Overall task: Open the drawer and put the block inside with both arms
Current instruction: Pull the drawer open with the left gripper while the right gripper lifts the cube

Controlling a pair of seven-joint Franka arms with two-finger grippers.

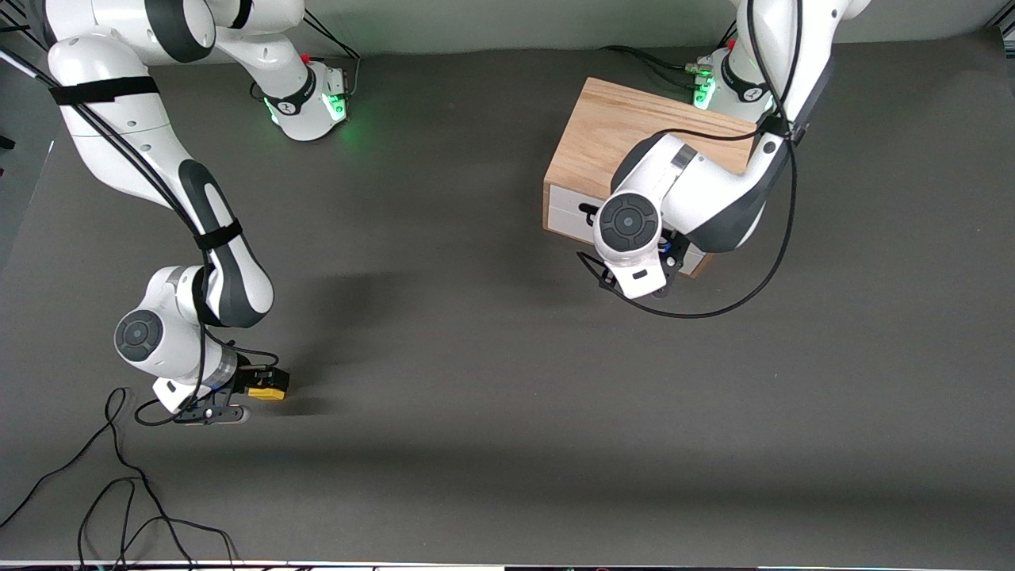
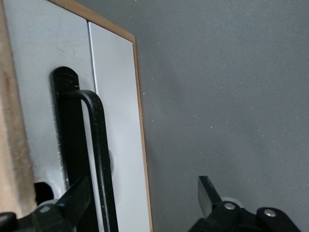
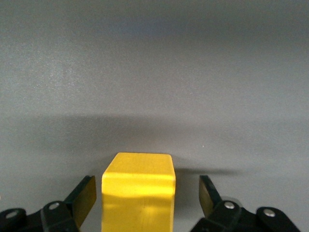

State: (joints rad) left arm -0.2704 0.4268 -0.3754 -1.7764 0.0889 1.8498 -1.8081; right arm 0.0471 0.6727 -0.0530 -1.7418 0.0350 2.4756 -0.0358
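Note:
The small yellow block [image 1: 268, 389] rests on the grey table toward the right arm's end, much nearer the front camera than the box. My right gripper [image 1: 254, 393] is down around it. In the right wrist view the block [image 3: 139, 193] stands between the open fingers [image 3: 83, 197], with a gap on each side. The oak box [image 1: 626, 131] sits toward the left arm's end, its white drawer [image 1: 564, 208] shut. My left gripper [image 1: 668, 266] is at the drawer front. It is open [image 2: 142, 198], and the black handle [image 2: 99, 154] runs between its fingers, close to one fingertip [image 2: 72, 199].
Loose black cables [image 1: 119, 484] lie on the table near the front edge at the right arm's end. A cable loop [image 1: 714, 309] hangs from the left arm over the table in front of the drawer.

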